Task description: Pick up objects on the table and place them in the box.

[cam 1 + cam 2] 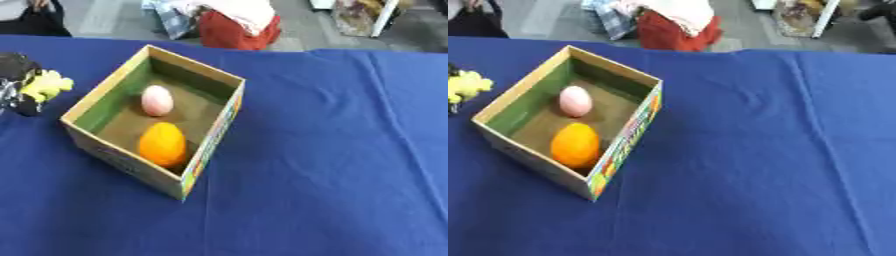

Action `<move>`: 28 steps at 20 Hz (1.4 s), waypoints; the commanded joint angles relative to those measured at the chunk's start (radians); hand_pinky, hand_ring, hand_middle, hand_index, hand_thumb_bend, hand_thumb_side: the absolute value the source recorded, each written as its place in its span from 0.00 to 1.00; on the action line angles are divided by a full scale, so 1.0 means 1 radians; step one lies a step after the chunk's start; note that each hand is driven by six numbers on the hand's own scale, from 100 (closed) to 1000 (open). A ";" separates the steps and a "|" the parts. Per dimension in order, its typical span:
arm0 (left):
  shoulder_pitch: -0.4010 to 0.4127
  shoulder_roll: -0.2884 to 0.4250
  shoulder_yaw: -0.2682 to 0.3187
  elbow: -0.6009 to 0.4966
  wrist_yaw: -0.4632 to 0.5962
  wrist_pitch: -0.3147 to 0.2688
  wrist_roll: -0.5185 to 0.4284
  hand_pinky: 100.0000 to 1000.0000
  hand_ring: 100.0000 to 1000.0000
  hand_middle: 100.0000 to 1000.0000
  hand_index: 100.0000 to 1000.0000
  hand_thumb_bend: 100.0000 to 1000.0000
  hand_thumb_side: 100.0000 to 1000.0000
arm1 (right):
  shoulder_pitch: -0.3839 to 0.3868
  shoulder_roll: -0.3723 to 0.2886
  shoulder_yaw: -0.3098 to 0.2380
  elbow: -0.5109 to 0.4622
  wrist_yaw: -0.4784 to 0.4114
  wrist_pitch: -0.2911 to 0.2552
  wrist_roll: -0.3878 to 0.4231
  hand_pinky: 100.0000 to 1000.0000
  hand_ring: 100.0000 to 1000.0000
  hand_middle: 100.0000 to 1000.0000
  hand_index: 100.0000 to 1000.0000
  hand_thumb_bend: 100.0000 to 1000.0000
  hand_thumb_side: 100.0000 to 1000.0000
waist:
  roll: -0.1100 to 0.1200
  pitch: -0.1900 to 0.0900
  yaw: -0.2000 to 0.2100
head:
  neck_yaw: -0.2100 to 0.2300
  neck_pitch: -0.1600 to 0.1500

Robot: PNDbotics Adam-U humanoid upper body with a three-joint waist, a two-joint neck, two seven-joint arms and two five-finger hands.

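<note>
Left eye view: left hand (17, 85) clamps a yellow toy (48, 85) just left of the box (210, 137), which holds an orange (163, 144) and egg (157, 100). Released early, the toy would land outside.

A blue cloth (332, 150), creased, covers the table. Beyond its far edge lies grey floor (105, 17). At 12 o'clock sits a red bag (238, 31) with pale fabric (241, 11) heaped above it.
</note>
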 commanded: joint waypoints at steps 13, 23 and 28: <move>-0.040 0.037 -0.046 -0.425 -0.021 0.049 0.144 0.00 0.21 0.04 0.11 0.00 0.08 | -0.015 -0.013 -0.009 -0.016 0.006 0.005 -0.013 0.53 0.71 0.64 0.85 0.55 0.96 | 0.014 -0.040 0.012 | -0.045 0.014; -0.070 -0.083 -0.133 -0.543 0.023 -0.025 0.103 0.00 0.20 0.04 0.10 0.00 0.09 | -0.020 -0.006 -0.009 -0.016 -0.002 -0.002 -0.015 0.53 0.71 0.64 0.85 0.53 0.96 | 0.022 -0.049 0.004 | -0.070 0.015; -0.063 -0.149 -0.194 -0.575 0.026 -0.081 0.087 0.00 0.22 0.04 0.11 0.00 0.10 | -0.022 -0.002 -0.008 -0.016 -0.005 -0.004 -0.018 0.53 0.71 0.63 0.84 0.53 0.96 | 0.023 -0.045 0.003 | -0.066 0.018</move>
